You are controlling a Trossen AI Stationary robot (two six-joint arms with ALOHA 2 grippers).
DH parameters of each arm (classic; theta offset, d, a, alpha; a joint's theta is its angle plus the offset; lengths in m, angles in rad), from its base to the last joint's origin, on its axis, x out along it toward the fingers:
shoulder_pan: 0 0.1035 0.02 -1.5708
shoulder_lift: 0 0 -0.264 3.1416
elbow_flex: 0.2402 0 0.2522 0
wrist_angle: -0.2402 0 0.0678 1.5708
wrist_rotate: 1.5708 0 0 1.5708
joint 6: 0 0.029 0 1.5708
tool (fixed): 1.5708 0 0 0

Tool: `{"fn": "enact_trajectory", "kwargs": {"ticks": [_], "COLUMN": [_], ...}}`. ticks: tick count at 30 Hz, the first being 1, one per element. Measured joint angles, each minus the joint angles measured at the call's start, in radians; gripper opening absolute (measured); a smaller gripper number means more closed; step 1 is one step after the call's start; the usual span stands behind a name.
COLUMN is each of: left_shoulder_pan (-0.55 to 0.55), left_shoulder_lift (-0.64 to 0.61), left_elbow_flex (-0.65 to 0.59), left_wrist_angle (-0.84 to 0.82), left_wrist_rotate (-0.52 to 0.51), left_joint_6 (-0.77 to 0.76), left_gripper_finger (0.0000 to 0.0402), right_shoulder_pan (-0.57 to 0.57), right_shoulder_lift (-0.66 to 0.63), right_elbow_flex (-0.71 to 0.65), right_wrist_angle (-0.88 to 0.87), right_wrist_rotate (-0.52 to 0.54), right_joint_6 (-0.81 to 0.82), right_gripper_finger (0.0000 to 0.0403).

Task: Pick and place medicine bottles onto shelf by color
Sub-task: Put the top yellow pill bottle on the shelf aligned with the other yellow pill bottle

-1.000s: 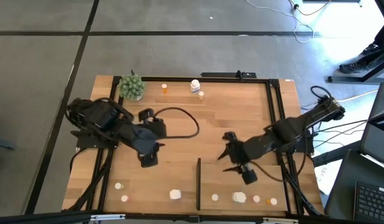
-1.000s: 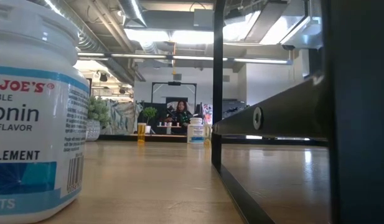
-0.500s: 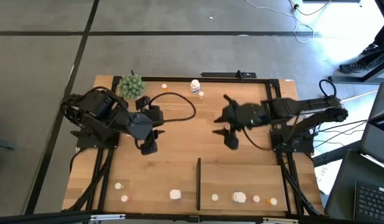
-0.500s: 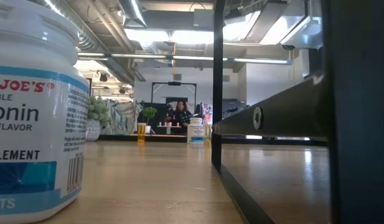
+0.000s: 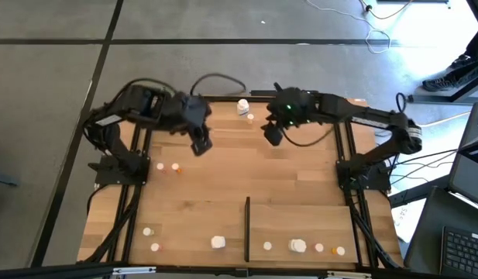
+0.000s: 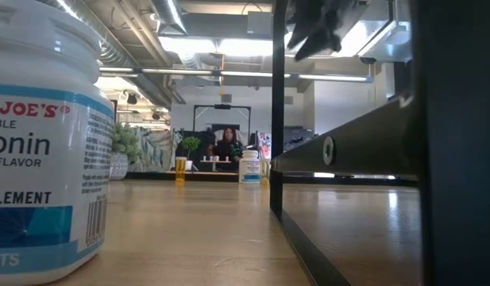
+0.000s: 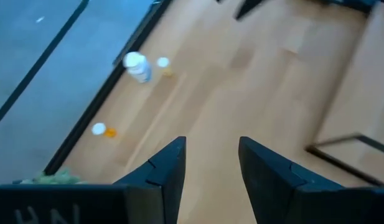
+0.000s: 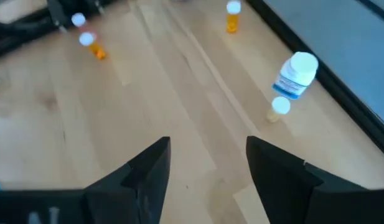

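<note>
My right gripper (image 5: 271,133), jaws open and empty, moves high over the table, still short of the upright white bottle (image 5: 242,106), probably nearer it than my open left gripper (image 5: 200,143).

Pale wood tabletop (image 5: 285,186) framed in black. White bottle (image 5: 242,106) with blue label by the far edge. Orange bottle (image 8: 233,17) with white cap. Arms are dark.
</note>
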Motion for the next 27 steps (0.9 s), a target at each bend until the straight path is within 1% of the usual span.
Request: {"fn": "enact_trajectory", "kwargs": {"ticks": [3, 5, 9, 13, 19, 23, 27], "left_shoulder_pan": [0.067, 0.112, 0.194, 0.255, 0.321, 0.349, 0.357], "left_shoulder_lift": [0.000, 0.000, 0.000, 0.000, 0.000, 0.000, 0.000], "left_elbow_flex": [0.000, 0.000, 0.000, 0.000, 0.000, 0.000, 0.000], "left_wrist_angle": [0.000, 0.000, 0.000, 0.000, 0.000, 0.000, 0.000], "left_wrist_rotate": [0.008, 0.043, 0.093, 0.132, 0.195, 0.247, 0.263], "left_joint_6": [0.000, 0.003, 0.048, 0.076, 0.136, 0.186, 0.214], "left_gripper_finger": [0.0142, 0.0142, 0.0142, 0.0142, 0.0142, 0.0142, 0.0142], "right_shoulder_pan": [-0.052, -0.076, -0.116, -0.147, -0.164, -0.167, -0.170], "right_shoulder_lift": [0.040, 0.066, 0.124, 0.223, 0.367, 0.435, 0.494], "right_elbow_flex": [0.000, 0.000, 0.006, 0.059, 0.148, 0.184, 0.201], "right_wrist_angle": [0.009, 0.017, 0.039, 0.038, 0.019, -0.006, -0.005], "right_wrist_rotate": [-0.089, -0.144, -0.158, -0.150, -0.052, -0.033, 0.011], "right_joint_6": [-0.026, -0.048, -0.046, -0.037, 0.011, 0.037, 0.049], "right_gripper_finger": [0.0211, 0.0211, 0.0211, 0.0211, 0.0211, 0.0211, 0.0211]}}
